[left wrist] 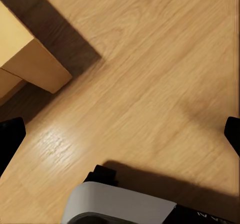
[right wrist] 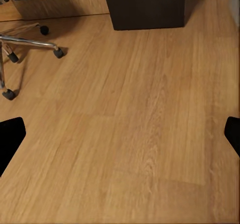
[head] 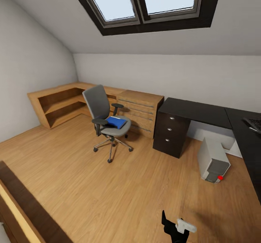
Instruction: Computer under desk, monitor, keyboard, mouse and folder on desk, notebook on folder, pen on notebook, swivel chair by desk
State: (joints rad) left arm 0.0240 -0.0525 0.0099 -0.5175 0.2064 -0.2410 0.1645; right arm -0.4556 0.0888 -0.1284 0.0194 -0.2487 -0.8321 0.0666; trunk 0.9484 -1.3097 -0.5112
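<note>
Desk (head: 197,111): L-shaped black top along back wall and right side; drawers with silver knobs at its left end.
Swivel chair (head: 107,121): stood on open floor, well apart from desk, in front of light-wood dresser (head: 141,112).
Computer (head: 213,159): grey tower on floor beside desk's inner corner, not clearly under it.
Folder (head: 116,121): blue, lay flat on chair seat; nothing on top of it.
Keyboard (head: 255,124): partly seen at frame edge on desk's right wing.
Left gripper (left wrist: 120,134): fingers spread wide, empty, over bare floor.
Right gripper (right wrist: 120,134): fingers spread wide, empty; chair castors ahead.
Step advice: drive up to chair front, stop near, come down on folder's free edge so it doesn't slide off seat.
</note>
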